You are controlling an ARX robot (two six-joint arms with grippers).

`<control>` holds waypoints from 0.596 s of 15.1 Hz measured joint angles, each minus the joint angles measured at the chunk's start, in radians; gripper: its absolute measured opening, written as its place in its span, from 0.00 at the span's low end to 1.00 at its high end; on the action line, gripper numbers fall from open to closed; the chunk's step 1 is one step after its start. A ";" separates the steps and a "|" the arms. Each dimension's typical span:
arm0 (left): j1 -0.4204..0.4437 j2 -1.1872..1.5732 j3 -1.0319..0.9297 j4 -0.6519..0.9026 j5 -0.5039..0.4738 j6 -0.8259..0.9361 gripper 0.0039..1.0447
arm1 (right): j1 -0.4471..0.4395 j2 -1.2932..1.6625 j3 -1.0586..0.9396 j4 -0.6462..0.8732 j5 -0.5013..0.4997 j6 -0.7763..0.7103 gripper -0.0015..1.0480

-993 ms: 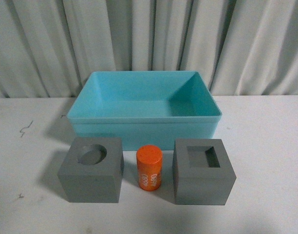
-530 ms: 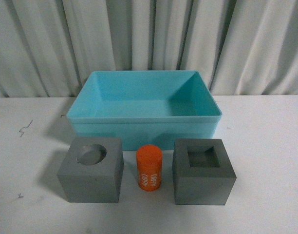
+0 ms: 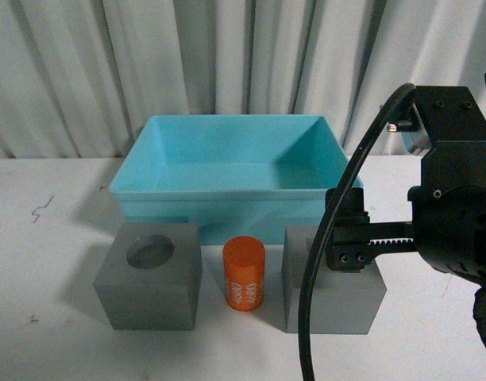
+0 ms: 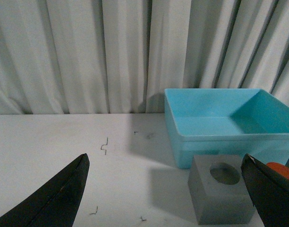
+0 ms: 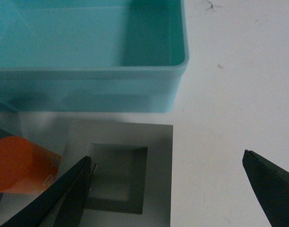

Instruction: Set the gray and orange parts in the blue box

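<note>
1. The right gripper [image 5: 167,158] hung over the gray cube with a square recess [image 5: 158,179] with its jaws spread wide. One dark fingertip sat above the recess edge and the other out over bare white table [image 5: 220,118]. Whether it touched the cube could not be told.
2. In the front view, the gripper's black body and cable hid that cube's top.
3. The left gripper [image 4: 163,160] was likewise spread apart and gripped nothing. It was above the table, with the parts off toward one finger.
4. The three parts stood in a row just in front of the blue box [image 3: 235,202]. The gray cube with a round recess [image 3: 152,278] was on the left, the orange cylinder [image 3: 244,274] in the middle and the square-recess cube on the right. They stood close together but apart.
5. The cubes were matte gray with sharp edges. The cylinder stood upright, smaller than the cubes, with white lettering on its side.
6. The box was a light turquoise plastic tub with smooth walls and a thin rim, and nothing lay in it. Pale pleated curtains [image 3: 227,55] hung behind it.
</note>
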 joint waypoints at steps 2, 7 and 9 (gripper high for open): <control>0.000 0.000 0.000 0.000 0.000 0.000 0.94 | 0.008 0.021 0.002 -0.005 0.018 0.021 0.94; 0.000 0.000 0.000 0.000 0.000 0.000 0.94 | 0.019 0.093 -0.005 0.026 0.025 0.057 0.94; 0.000 0.000 0.000 0.000 0.000 0.000 0.94 | 0.018 0.125 -0.005 0.034 0.030 0.066 0.94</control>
